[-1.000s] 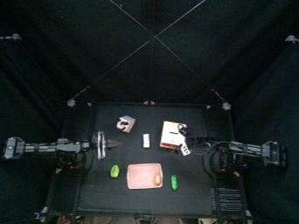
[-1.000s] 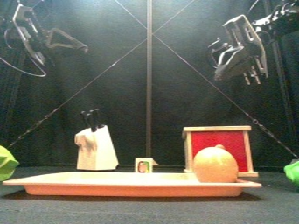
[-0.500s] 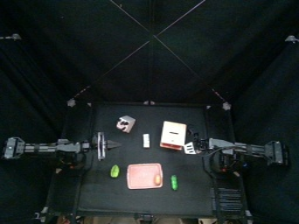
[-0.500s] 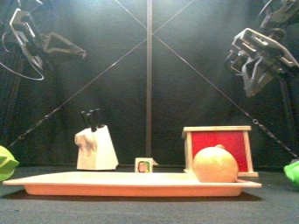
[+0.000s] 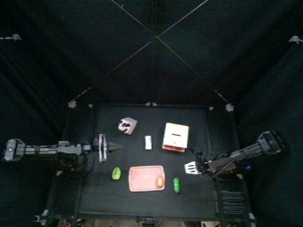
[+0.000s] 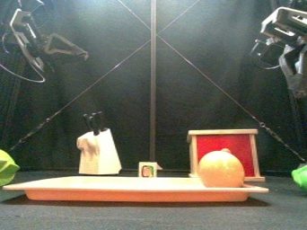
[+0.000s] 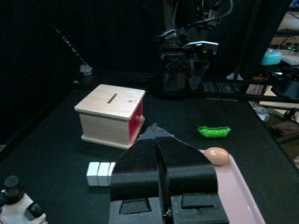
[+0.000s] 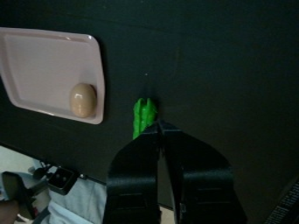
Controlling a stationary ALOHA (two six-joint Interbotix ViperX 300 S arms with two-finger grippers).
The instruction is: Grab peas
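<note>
The pink board (image 5: 148,179) carries a tan egg-shaped item (image 8: 82,96), the right gripper (image 8: 163,131), jaws closed and apparently empty, hovers above the peas (image 8: 142,116) lying just beside the board.

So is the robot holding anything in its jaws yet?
No, nothing is held. The right gripper hangs shut above the peas, which lie on the table beside the pink board. The left gripper is shut and empty too.
</note>
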